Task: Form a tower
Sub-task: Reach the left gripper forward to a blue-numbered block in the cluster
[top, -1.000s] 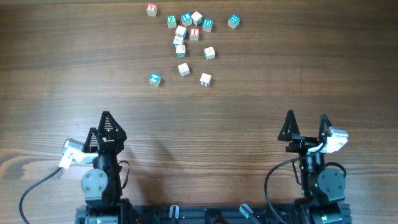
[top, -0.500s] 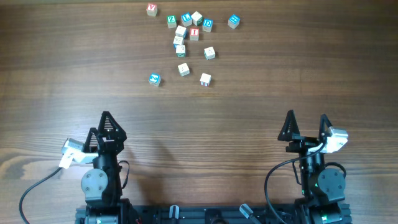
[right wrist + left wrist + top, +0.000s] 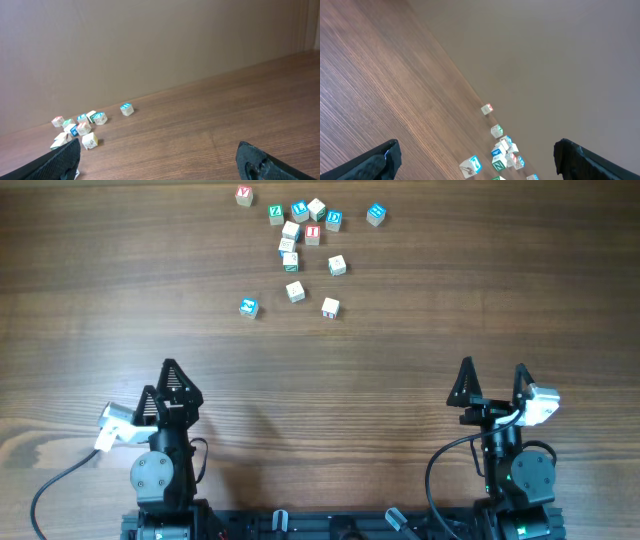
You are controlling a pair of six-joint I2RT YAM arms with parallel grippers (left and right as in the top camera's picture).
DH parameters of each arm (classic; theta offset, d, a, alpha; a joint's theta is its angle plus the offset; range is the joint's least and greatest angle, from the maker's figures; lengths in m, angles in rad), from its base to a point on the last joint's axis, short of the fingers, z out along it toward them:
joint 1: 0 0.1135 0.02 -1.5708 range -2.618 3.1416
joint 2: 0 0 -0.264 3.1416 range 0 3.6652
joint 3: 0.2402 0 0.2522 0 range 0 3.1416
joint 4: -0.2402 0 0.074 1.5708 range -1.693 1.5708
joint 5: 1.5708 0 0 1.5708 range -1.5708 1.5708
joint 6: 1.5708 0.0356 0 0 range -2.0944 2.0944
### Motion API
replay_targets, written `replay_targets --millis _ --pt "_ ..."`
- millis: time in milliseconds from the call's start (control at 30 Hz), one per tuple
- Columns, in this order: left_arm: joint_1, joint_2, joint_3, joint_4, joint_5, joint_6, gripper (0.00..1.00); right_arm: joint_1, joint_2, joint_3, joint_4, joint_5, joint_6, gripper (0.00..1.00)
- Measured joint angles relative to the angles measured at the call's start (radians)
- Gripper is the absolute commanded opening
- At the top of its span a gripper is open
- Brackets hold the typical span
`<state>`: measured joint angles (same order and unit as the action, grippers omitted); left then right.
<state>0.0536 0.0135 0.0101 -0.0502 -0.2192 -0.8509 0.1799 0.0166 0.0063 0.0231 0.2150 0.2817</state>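
- Wooden table point(image 3: 400, 350): no tower yet, only loose cubes at its far side.
- My left gripper point(image 3: 160, 377) gapes wide, empty.
- My right gripper point(image 3: 493, 366) is likewise spread, holding nothing.

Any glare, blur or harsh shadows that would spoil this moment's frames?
Overhead: even light, no glare, only faint shadows on the table; letter cubes small but sharp. Left wrist: tilted framing, cubes tiny at the bottom edge. Right wrist: cubes distant, slightly soft.
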Motion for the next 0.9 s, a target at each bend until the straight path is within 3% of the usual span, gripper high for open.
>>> replay_targets --millis 167,267,400,733,900 --pt "0.0 0.0 0.004 0.079 -0.041 0.024 1.0 0.0 0.0 0.0 0.0 0.0 0.0 1.0" --pt "0.0 0.004 0.069 -0.004 -0.041 0.081 0.99 0.0 0.0 0.0 0.0 0.0 0.0 1.0" --pt "0.0 0.123 0.32 -0.142 -0.041 0.159 0.99 0.0 0.0 0.0 0.0 0.0 0.0 1.0" --pt "0.0 0.893 1.019 -0.507 0.225 0.278 1.0 0.0 0.003 0.0 0.0 0.0 0.0 1.0" --pt "0.0 1.215 1.121 -0.627 0.324 0.295 1.0 0.0 0.003 0.0 0.0 0.0 0.0 1.0"
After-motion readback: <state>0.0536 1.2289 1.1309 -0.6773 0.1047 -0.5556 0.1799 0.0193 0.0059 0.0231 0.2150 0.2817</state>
